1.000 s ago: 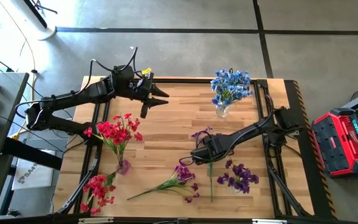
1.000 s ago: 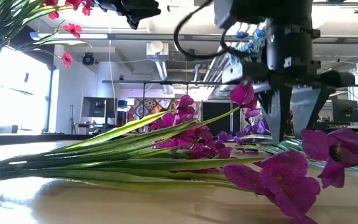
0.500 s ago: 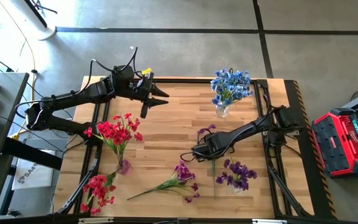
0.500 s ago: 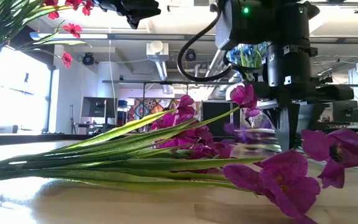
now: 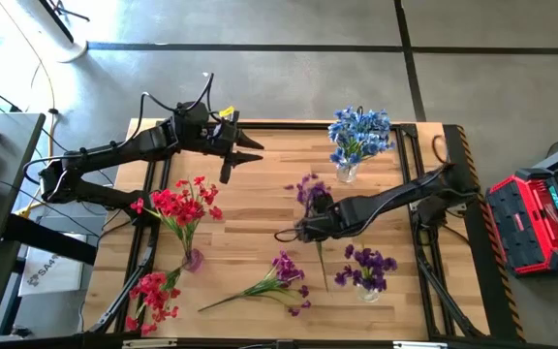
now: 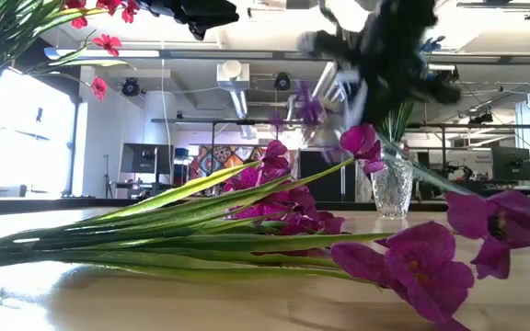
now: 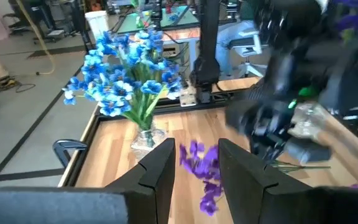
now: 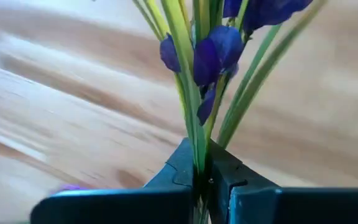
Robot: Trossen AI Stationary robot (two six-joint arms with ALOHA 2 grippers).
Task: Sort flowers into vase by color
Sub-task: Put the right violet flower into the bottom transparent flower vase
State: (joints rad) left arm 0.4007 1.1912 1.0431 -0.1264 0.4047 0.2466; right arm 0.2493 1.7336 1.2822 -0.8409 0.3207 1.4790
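My right gripper (image 8: 199,177) is closed on a purple flower (image 5: 308,189); next I must put its stem into the vase of blue flowers.

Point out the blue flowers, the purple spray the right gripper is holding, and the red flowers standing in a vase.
blue flowers (image 5: 359,133), high view, on the blossom cluster above the glass vase.
purple spray (image 5: 307,189), high view, on its blossoms just beyond the right gripper.
red flowers (image 5: 179,203), high view, on the blossom cluster above their vase.

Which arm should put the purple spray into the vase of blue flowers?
Right. The right gripper is already shut on the purple flower spray, beside the vase of purple flowers. The left gripper hovers empty at the table's far side.
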